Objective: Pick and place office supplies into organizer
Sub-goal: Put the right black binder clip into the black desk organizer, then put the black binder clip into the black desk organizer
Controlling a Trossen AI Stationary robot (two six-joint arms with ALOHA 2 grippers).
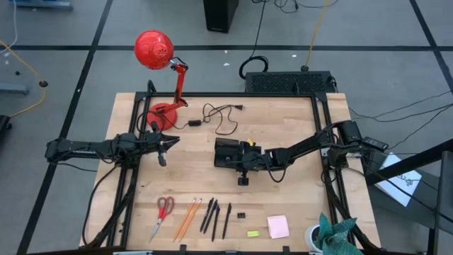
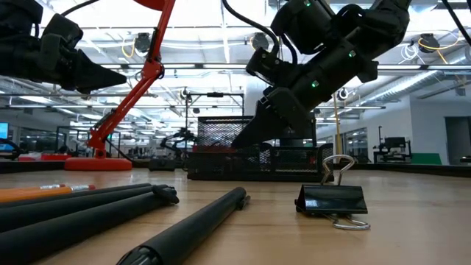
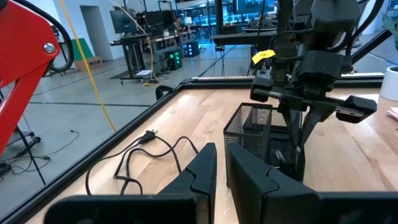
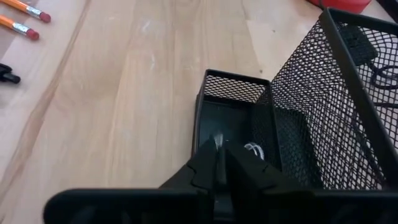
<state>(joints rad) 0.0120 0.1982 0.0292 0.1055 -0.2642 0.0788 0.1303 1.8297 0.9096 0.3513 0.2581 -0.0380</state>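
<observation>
The organizer (image 1: 226,152) is a black mesh tray in the middle of the table, with a tall compartment (image 4: 311,99) and a low one (image 4: 227,115). My right gripper (image 4: 219,158) reaches down into the low compartment, shut on a small binder clip. The left gripper (image 3: 221,165) hovers near the lamp base with only a narrow gap between its fingers and holds nothing. Along the near edge lie red-handled scissors (image 1: 163,212), two orange pencils (image 1: 187,216), black pens (image 1: 212,216), tiny binder clips (image 1: 241,214), a yellow-green block (image 1: 253,233) and a pink pad (image 1: 277,227). My right gripper pinches a binder clip between its two fingers; a bit of silver wire (image 4: 217,142) shows in the slit between them and a wire loop (image 4: 254,149) beside them. The fingers come from above, slanting down into the low compartment. The fingers hide whether the clip rests on the tray floor.
A red desk lamp (image 1: 159,64) stands at the far left corner, with a black cable (image 1: 219,117) coiled beside it. A black box (image 1: 287,81) sits beyond the far edge. A teal-leaved plant in a white pot sits at the near right corner.
</observation>
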